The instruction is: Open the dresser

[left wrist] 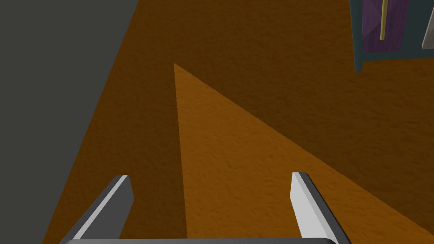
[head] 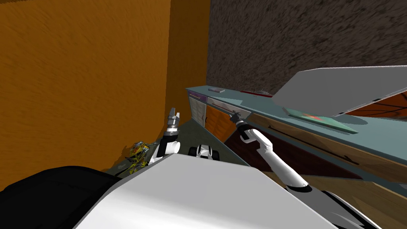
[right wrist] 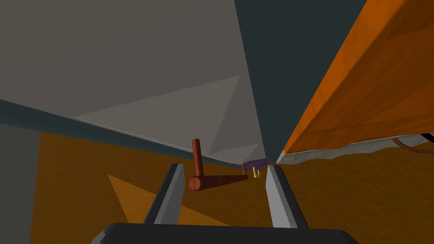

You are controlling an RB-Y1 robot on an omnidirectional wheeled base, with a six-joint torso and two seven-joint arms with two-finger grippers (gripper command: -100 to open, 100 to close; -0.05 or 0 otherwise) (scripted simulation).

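Right wrist view: brown dresser handle (right wrist: pixel 214 181) between parted fingers (right wrist: pixel 168 195) of the right end effector (right wrist: pixel 224 168)

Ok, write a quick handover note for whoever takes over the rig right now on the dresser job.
Left gripper: open, holding nothing, raised beside the orange wall.
Right gripper: open, arm stretched to the dresser. Its fingers stand either side of the reddish-brown bar handle on the grey drawer front, not visibly pressing it.
Done: reach and line-up on the handle.
Left: shut on the handle, then pull. The drawer does not look pulled out yet.
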